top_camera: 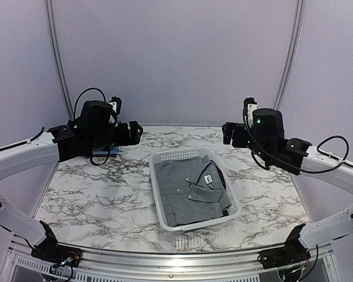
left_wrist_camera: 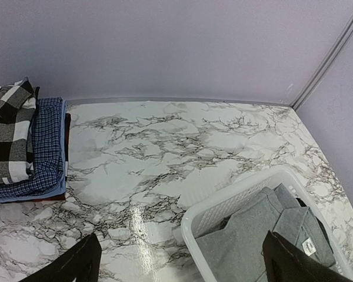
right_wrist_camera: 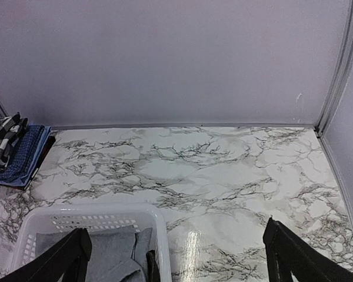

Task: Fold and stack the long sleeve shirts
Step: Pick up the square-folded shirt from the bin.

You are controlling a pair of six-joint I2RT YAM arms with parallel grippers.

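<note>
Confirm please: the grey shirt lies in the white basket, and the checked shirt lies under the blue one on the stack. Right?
No. The checked shirt lies on top of the blue one, not under it; the left wrist view shows this. The grey shirt does lie in the white basket.

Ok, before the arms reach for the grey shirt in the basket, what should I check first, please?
1. Left gripper open, holding nothing: ok.
2. Right gripper open, holding nothing: ok.
3. Grey shirt lying uppermost in the white slatted basket: ok.
4. Another shirt hidden beneath it: cannot tell.
5. Checked shirt resting on the blue shirt at the far left of the marble table: ok.
</note>
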